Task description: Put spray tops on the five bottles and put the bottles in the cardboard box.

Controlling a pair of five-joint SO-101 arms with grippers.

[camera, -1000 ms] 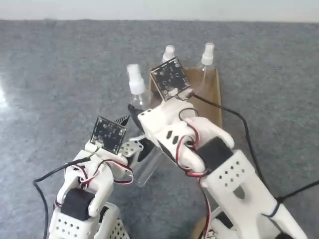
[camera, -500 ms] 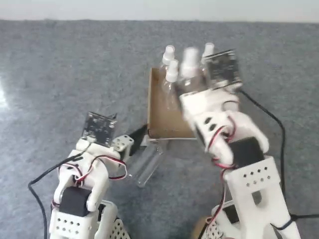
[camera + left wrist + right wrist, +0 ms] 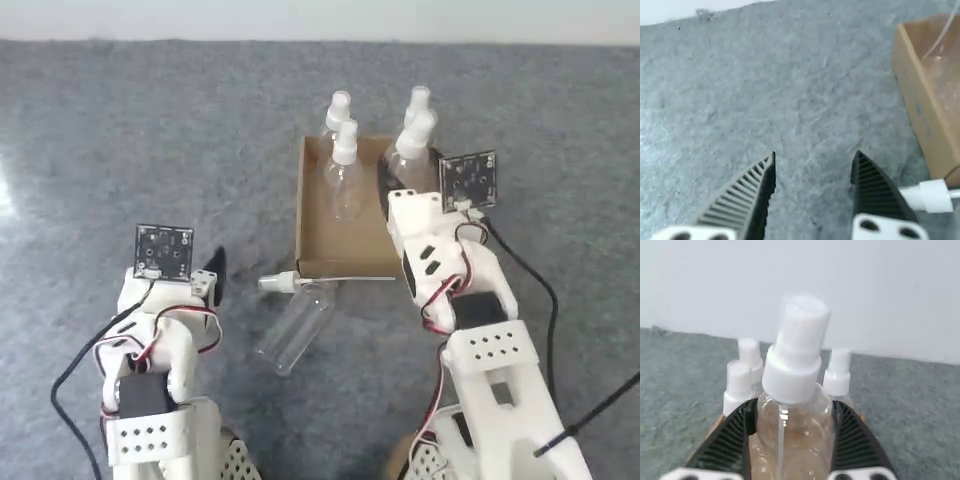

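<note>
From above, we see the right arm extended over the right side of the cardboard box (image 3: 300, 215), the right gripper (image 3: 403, 188) clamped on an upright bottle (image 3: 410, 150), the left arm folded at near left, and a lying bottle (image 3: 298, 322) just before the box. The left wrist view gives us the left gripper (image 3: 812, 187) low over the grey mat (image 3: 790, 90), fingers wide apart. The right wrist view shows both fingers squeezing the upright bottle's body, with other bottles (image 3: 837, 372) standing beyond.

Glossy clear plastic bottle (image 3: 790, 440), matt cardboard box (image 3: 318, 240)
</note>
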